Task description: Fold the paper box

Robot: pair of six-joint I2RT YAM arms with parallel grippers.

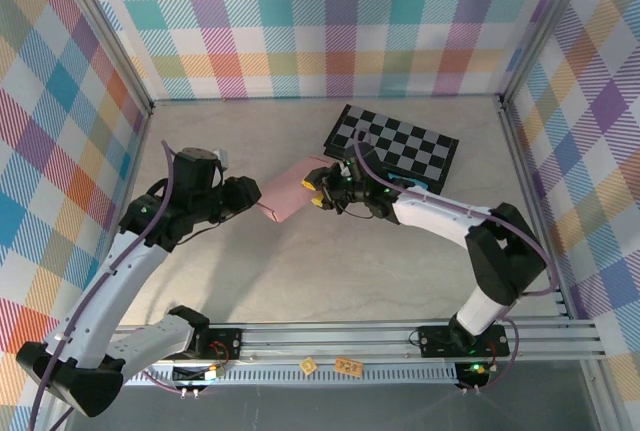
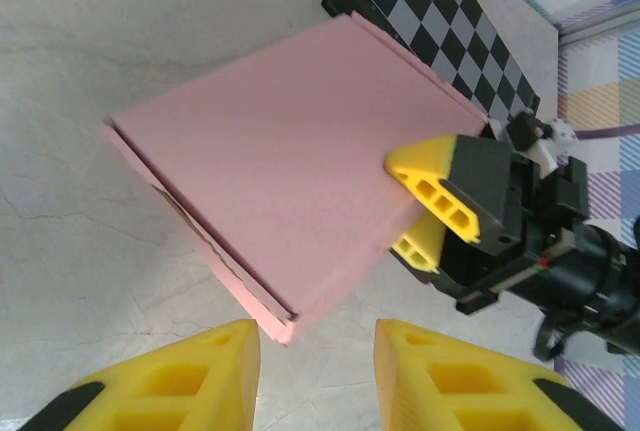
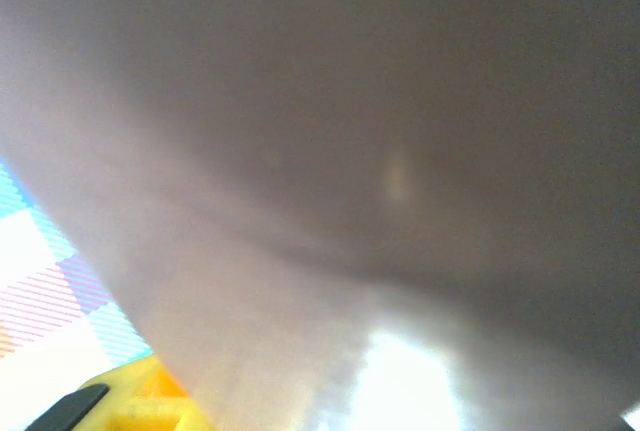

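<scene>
Near the middle of the table (image 1: 330,281), just beside the board (image 1: 395,146): the box (image 2: 290,151), pressed flat, pink. Clamped on its edge at the board's side by the right gripper (image 2: 400,206), one yellow finger (image 2: 425,163) on top and the other beneath. Just off the opposite corner, not touching: the left gripper (image 2: 318,343), fingers apart. Before the right wrist camera, a pink surface, very close and blurred.
</scene>
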